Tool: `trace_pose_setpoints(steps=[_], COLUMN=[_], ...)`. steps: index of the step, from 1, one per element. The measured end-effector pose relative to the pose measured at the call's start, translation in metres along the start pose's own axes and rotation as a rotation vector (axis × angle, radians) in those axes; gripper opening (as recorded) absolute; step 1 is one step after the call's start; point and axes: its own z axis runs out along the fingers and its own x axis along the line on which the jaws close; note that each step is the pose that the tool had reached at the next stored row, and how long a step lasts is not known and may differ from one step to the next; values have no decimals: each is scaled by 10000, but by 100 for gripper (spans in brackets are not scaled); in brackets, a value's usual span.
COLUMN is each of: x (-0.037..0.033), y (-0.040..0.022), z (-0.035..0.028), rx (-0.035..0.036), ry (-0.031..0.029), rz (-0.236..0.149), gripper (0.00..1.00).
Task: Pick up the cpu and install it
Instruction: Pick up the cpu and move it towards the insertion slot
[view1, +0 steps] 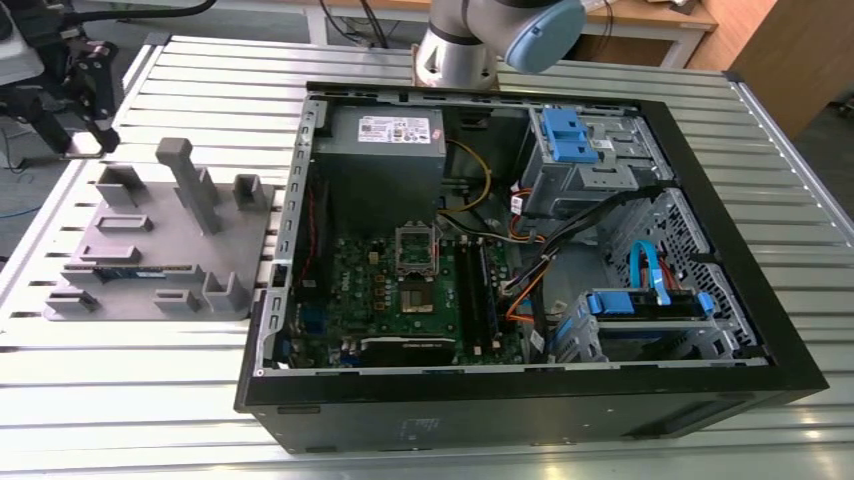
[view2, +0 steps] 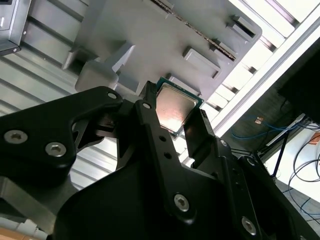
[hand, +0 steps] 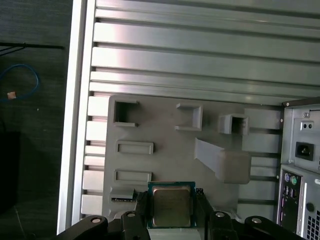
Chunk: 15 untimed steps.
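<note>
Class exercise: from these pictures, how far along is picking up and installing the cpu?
Done: the pick-up; the fingers grip the cpu, seen in both wrist views. In hand: the cpu hangs above the grey holder tray, outside the computer case. Left: the install; the cpu is not yet on the motherboard.

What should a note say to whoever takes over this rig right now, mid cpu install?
Pincer: shut on the cpu, gripping two opposite edges.
Where: cpu held in the air near the grey holder tray, outside the computer case.
Done: cpu picked up.
Left: installation; cpu is not yet on the motherboard.
</note>
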Motion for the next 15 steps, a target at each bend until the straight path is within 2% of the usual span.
trace_pose_setpoints(steps=[3,8,15], x=[-37,-39,-43], y=[-2,-2,-2], z=[1,-5,-107], rx=[0,1,0], ry=[0,3,0], rz=[-1,-1,-1], gripper=[47,47,47])
